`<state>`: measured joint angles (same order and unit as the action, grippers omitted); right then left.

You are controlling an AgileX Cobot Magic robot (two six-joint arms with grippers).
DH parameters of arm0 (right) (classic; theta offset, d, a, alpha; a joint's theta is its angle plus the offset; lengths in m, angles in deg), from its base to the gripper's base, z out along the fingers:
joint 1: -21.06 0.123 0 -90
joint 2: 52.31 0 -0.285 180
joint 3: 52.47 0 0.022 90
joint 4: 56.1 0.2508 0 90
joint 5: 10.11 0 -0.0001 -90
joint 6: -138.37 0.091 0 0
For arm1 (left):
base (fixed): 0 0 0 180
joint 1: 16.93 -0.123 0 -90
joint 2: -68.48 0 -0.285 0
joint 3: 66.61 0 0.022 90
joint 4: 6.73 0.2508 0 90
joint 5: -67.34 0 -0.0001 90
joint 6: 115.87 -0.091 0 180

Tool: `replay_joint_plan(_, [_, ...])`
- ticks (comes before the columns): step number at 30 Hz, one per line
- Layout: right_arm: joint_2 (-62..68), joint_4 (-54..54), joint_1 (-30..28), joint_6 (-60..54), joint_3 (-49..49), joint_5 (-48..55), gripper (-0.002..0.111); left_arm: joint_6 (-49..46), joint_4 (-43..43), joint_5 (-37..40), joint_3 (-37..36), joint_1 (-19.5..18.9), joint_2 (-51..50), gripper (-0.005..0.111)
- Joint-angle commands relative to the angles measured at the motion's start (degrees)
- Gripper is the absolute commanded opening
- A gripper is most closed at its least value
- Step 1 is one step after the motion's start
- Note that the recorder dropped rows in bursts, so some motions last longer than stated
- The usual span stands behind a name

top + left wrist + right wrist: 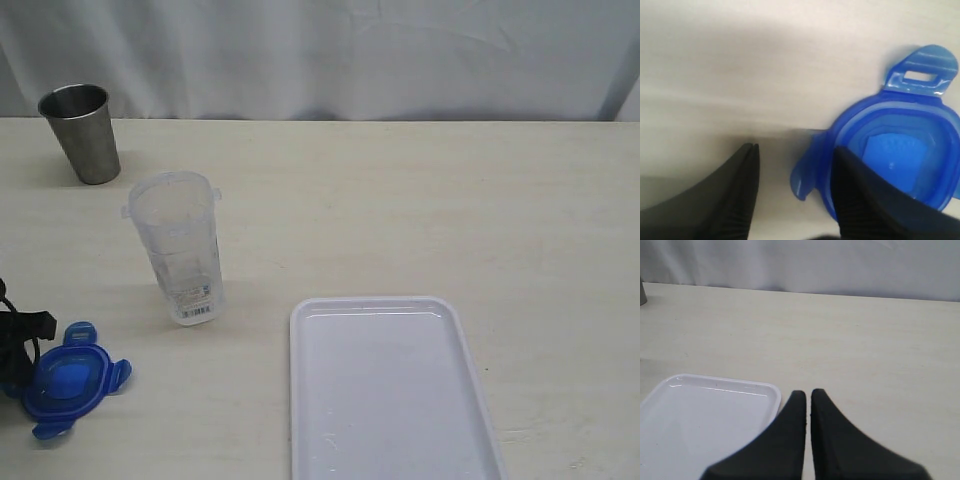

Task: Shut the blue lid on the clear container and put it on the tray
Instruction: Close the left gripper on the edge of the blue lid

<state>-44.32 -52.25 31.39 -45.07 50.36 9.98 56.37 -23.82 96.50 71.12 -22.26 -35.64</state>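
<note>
While the blue lid (68,380) lay flat on the table (450,200), at about 7 o'clock from the clear container (178,245), the left gripper (795,147) stood half open at its edge, one finger over the lid and the other beside it, not clamping. The container stood upright and uncovered, with the tray (385,400) at its 4 o'clock. The right gripper (807,392) was closed and empty near the tray. I judged the step to be grasping the lid; next, the jaws needed to close, lift, and carry it toward 1 o'clock.
</note>
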Motion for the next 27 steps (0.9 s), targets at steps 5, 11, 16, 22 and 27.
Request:
replay_joint_plan(5, [-0.2, -0.22, -0.16, -0.01, -0.04, -0.4, 0.004, -1.9, -2.84, -1.56, -0.45, 0.09, 0.02, 0.048])
replay_joint_plan(11, [-0.2, -0.22, -0.16, -0.01, -0.04, -0.4, 0.004, -11.83, -11.47, -1.33, -0.45, 0.09, 0.02, 0.048])
replay_joint_plan(16, [-0.2, -0.22, -0.16, -0.01, -0.04, -0.4, 0.004, -13.7, -11.77, -1.46, -0.45, 0.09, 0.02, 0.048])
replay_joint_plan(22, [-0.2, -0.22, -0.16, -0.01, -0.04, -0.4, 0.004, -13.7, -10.36, -1.46, -0.45, 0.09, 0.02, 0.048])
replay_joint_plan(27, [-0.2, -0.22, -0.16, -0.01, -0.04, -0.4, 0.004, -13.84, -10.36, -1.54, -0.45, 0.09, 0.02, 0.031])
